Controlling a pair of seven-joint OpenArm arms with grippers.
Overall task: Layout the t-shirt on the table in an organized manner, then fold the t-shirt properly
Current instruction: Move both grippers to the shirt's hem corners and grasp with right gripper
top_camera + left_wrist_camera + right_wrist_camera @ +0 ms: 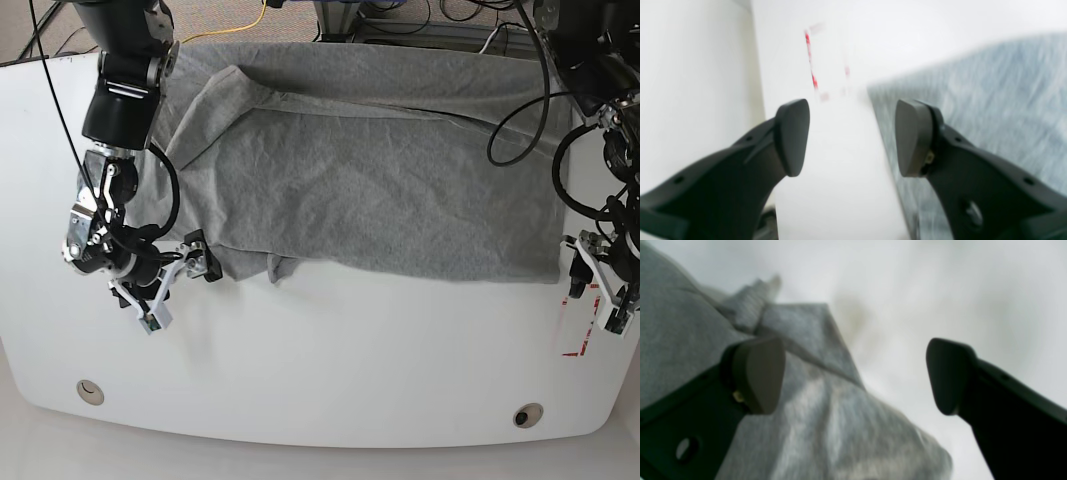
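Both pincers, left pincer [851, 136] and right pincer [855, 375], gape empty; the rumpled heather-grey cotton t-shirt [370, 170] on the white smooth counter [330, 370] risks bunching if its hem is grabbed unevenly.

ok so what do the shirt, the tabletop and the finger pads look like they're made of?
t-shirt: soft heathered grey knit, probably cotton; it creases and drapes.
table: smooth white hard top, laminate or plastic; faint sheen, rounded edge.
Left gripper fingers: matte dark plastic or rubber pads; which one is unclear.
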